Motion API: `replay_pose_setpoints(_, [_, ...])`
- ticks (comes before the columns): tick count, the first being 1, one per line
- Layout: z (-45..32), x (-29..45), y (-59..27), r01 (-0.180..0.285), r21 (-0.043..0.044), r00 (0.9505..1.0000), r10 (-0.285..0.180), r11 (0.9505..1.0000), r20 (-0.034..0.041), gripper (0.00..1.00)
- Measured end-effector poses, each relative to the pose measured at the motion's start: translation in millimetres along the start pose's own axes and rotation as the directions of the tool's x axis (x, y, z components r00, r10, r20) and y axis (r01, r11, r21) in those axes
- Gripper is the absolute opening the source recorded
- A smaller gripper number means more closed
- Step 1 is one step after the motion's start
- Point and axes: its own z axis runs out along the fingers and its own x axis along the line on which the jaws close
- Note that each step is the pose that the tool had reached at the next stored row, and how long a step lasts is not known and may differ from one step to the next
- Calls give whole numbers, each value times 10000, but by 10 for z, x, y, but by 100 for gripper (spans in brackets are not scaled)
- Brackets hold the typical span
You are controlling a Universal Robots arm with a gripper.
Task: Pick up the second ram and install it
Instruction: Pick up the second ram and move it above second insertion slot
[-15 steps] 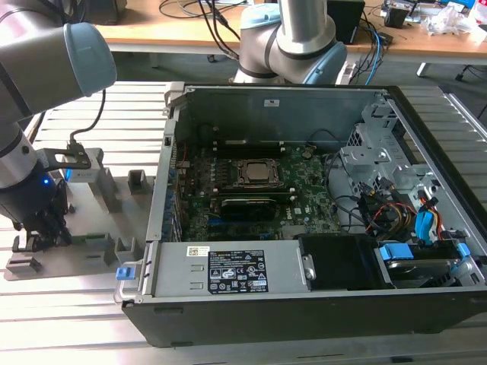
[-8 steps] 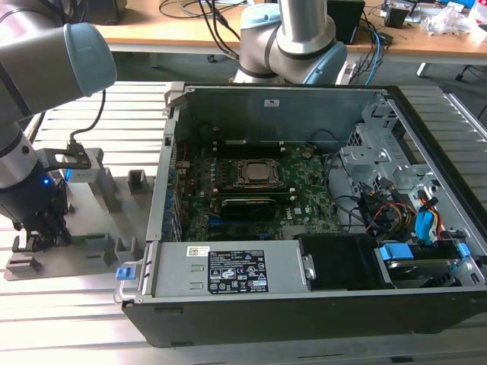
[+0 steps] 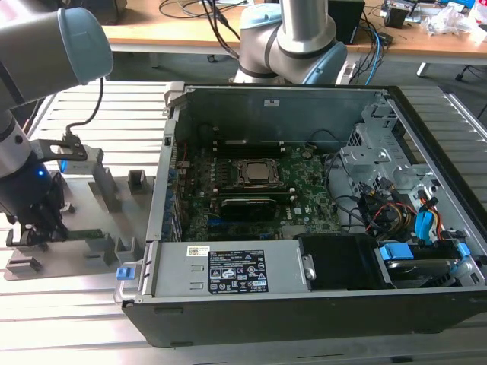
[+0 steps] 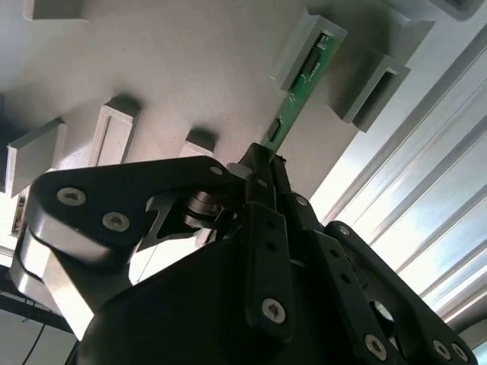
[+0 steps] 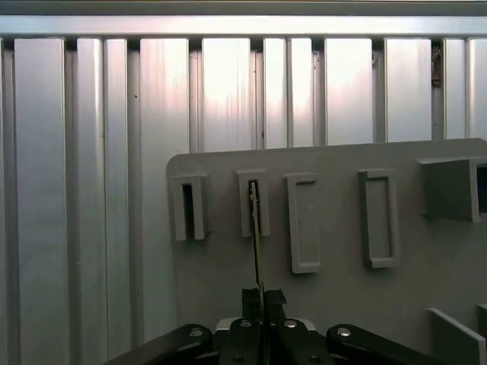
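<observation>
Ribbed aluminium tabletop [image 3: 76, 319] carrying a grey fixture plate [image 5: 342, 304], taken as the landmark. An open computer case [image 3: 304, 319] stands just beside the plate, toward the exterior view's right.

The gripper [image 5: 262, 295] is low over the plate. Its fingers [image 5: 249, 298] are drawn together on both faces of the near end of the second ram [image 5: 257, 243], with no gap showing between pad and board.

The stick stands on edge above the plate. Its long axis runs straight out ahead of the fingertips to a slotted holder block [image 5: 243, 205] on the plate, where its far end appears seated.

In the second wrist view the green face [image 4: 293, 99] reaches from the gripper [image 4: 262, 160] to that block [image 4: 300, 46].

Judgement: the ram is gripped but not yet clear of the plate.
</observation>
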Motion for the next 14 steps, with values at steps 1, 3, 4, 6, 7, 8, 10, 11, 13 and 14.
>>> replay_pose_setpoints(1, [-10, 0, 0, 0, 0, 10000, 0, 10000, 0, 14])
replay_pose_setpoints(3, [-40, -1, 0, 0, 1, 10000, 0, 10000, 1, 14])
replay_pose_setpoints(4, [-47, -1, 0, 0, -1, 10000, 0, 10000, 0, 14])
replay_pose_setpoints(6, [-54, -2, 0, -1, 1, 10000, 1, 10000, 0, 14])
replay_pose_setpoints(7, [-57, -2, 0, -1, 0, 10000, 1, 10000, 0, 14])
replay_pose_setpoints(8, [-61, -2, 0, 0, -1, 10000, 0, 10000, -1, 14])
replay_pose_setpoints(10, [-79, -2, 0, 0, -1, 10000, 0, 10000, 0, 14])
replay_pose_setpoints(11, [-82, -2, 0, 0, 1, 10000, 0, 10000, 1, 14])
replay_pose_setpoints(13, [-92, -2, 0, 0, 0, 10000, 0, 10000, 0, 14])
replay_pose_setpoints(14, [-99, -2, 1, 0, -1, 10000, 0, 10000, 0, 14])
